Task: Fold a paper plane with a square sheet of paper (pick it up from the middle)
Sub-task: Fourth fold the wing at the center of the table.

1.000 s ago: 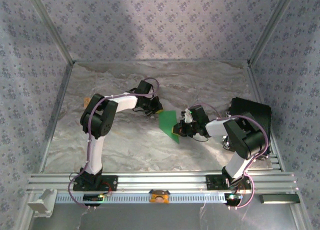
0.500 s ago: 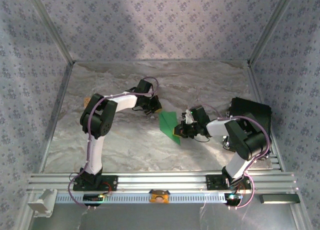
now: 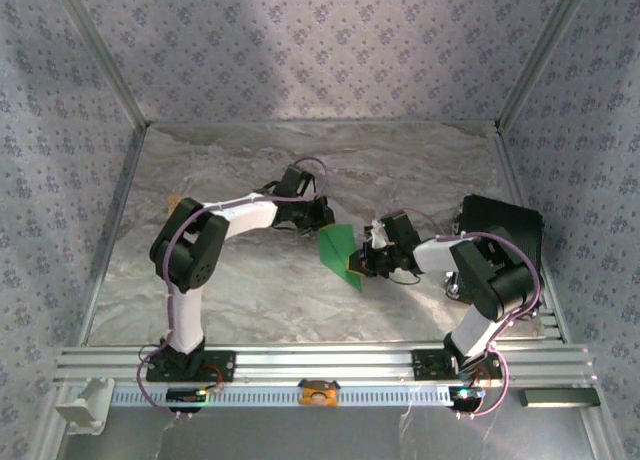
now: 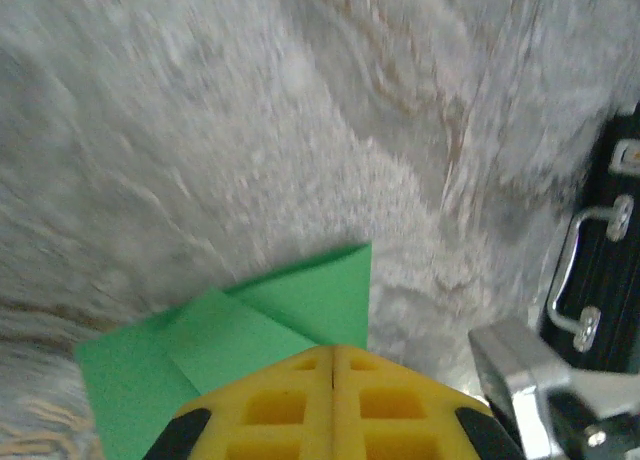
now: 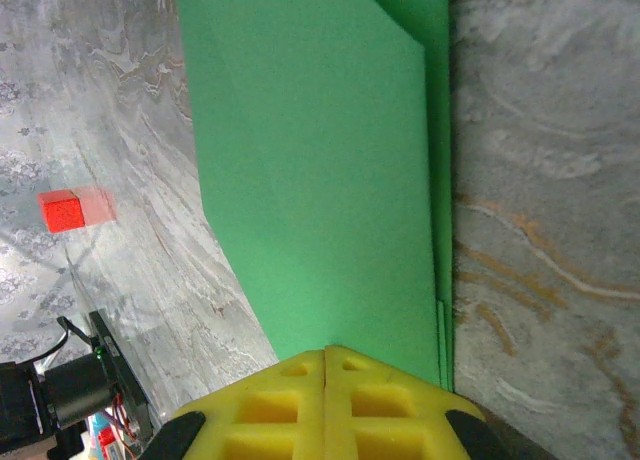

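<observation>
The square sheet of paper [image 3: 338,248] is bright green and folded over into layers, lying mid-table between my two grippers. My right gripper [image 3: 358,263] is shut on its near right edge; in the right wrist view the sheet [image 5: 310,170] runs straight out from my closed yellow fingertips [image 5: 326,352], with stacked edges along its right side. My left gripper [image 3: 322,220] is shut at the sheet's far left corner. In the left wrist view its closed tips [image 4: 332,350] rest over the paper [image 4: 260,320], where a folded flap and a diagonal crease show.
A black case [image 3: 500,230] with a metal handle [image 4: 575,275] stands at the right, close behind my right arm. A small red block [image 5: 62,210] sits on the marbled table off to the left. Patterned walls enclose the table on three sides.
My left gripper has moved right and forward against the sheet's far corner. The green sheet looks about as wide as a second ago. The right gripper has stayed in place.
</observation>
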### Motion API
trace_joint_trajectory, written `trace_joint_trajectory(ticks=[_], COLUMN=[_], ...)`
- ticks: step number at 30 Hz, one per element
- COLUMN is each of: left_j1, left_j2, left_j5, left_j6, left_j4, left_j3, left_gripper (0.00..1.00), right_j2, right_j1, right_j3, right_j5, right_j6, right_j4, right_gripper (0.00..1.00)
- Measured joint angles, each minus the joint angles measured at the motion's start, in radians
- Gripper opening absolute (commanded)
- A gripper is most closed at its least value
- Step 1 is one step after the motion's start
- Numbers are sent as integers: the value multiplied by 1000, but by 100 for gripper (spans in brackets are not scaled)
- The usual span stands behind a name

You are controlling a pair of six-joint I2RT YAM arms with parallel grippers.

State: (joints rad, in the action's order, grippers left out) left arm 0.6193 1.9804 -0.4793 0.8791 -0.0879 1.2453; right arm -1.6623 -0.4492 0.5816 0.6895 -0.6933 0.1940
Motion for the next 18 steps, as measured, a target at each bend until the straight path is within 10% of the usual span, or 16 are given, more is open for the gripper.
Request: trace_joint_trajectory(ticks=[18], left_j1=[5], left_j2=[89], left_j5=[-30], left_j6=[-53], left_j4=[22], left_j3=[4], left_gripper=[1], right_j2=[33], right_j1=[-12], right_j3=[92], right_j5=[-33], right_j6=[11], right_j4=[-166], right_gripper=[0])
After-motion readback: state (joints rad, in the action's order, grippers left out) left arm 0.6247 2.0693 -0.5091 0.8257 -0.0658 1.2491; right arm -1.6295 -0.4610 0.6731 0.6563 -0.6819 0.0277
